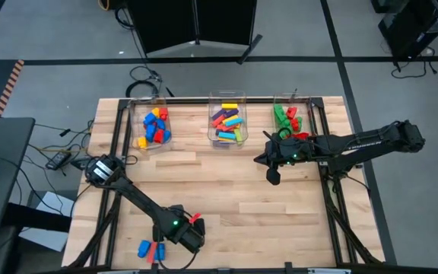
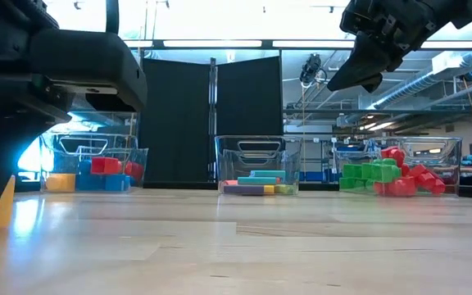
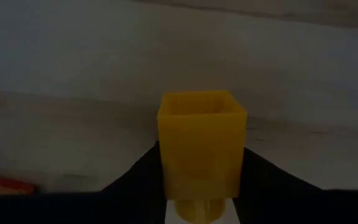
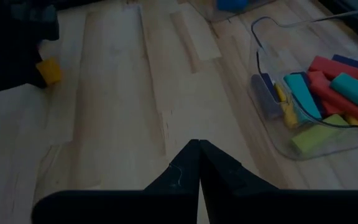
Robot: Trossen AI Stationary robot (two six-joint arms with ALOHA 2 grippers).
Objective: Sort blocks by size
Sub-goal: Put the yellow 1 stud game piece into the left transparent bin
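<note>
A yellow block sits between the two dark fingers of my left gripper, which points down at the table's near left. The same block shows beside that gripper in the right wrist view and at the low view's left edge, down at the tabletop. My right gripper hangs shut above the table's right half, with nothing between its fingers. Two blue blocks and a red one lie by the near edge. My left gripper has the yellow block between its two fingers, one on each of two opposite sides. The fingers come from above, pointing down. The block's lower part is at the tabletop; whether it still rests there I cannot tell.
Three clear bins stand along the far edge: the left one with blue, yellow and red blocks, the middle one with long blocks, the right one with green and red chunky blocks. Bare wood lies between the arms.
</note>
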